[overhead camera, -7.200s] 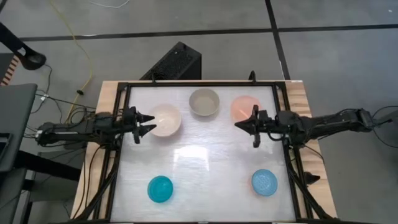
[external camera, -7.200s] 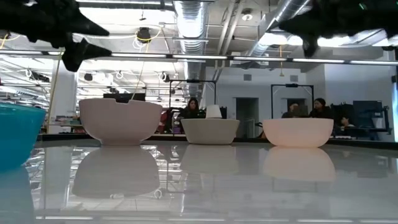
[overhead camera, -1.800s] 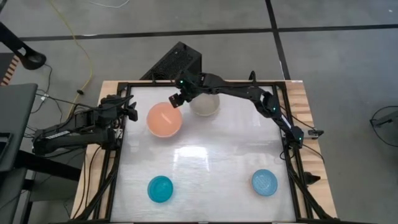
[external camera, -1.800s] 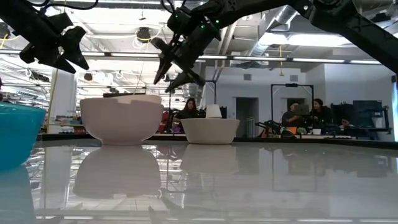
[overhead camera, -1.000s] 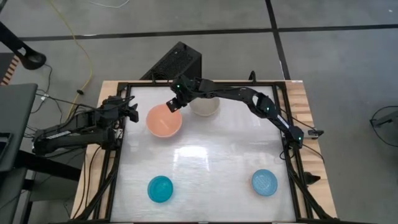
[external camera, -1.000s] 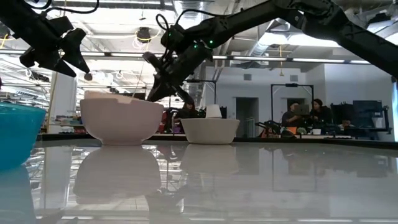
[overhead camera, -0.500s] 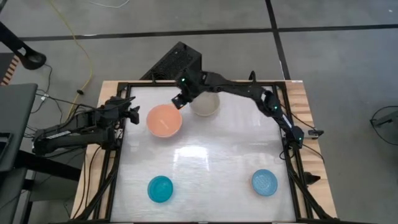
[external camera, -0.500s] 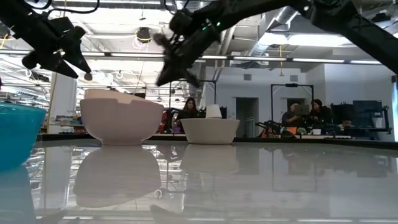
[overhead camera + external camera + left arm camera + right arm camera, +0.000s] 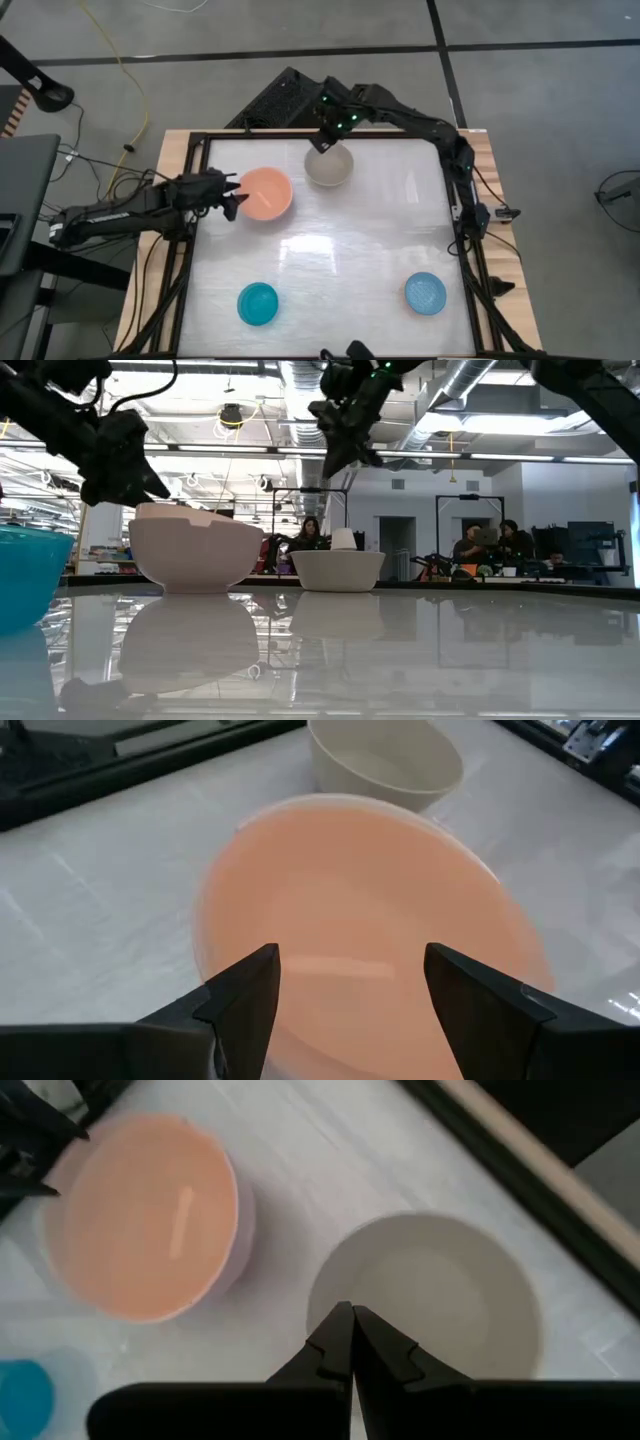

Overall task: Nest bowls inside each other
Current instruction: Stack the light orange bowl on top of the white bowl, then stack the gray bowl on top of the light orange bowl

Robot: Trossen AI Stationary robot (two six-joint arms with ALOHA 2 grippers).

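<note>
A salmon pink bowl (image 9: 265, 192) sits nested in the cream-white bowl (image 9: 195, 552), its pink rim (image 9: 180, 512) showing above the cream one. My left gripper (image 9: 234, 198) is open just left of this pair and a little above its rim; in the left wrist view the gripper (image 9: 350, 955) frames the pink bowl (image 9: 370, 920). My right gripper (image 9: 322, 143) is shut and raised over the far rim of the grey-beige bowl (image 9: 328, 166). The right wrist view has the gripper (image 9: 346, 1310) above that bowl (image 9: 440, 1300). The teal-blue bowl (image 9: 258, 303) and the light blue bowl (image 9: 425, 293) stand near the front edge.
A black frame (image 9: 455, 215) runs round the white tabletop. A black box (image 9: 285, 98) lies beyond the far edge. The middle of the table between the bowls is bare white surface (image 9: 340, 245). People sit in the room behind the table (image 9: 470, 545).
My right gripper has gone left toward the middle of the table's far side, ending over the grey-beige bowl. My left gripper has moved right and down toward the pink bowl and tipped downward, still open. The pink bowl has gone from the right of the grey-beige bowl into the cream-white bowl; the other bowls have stayed in place.
</note>
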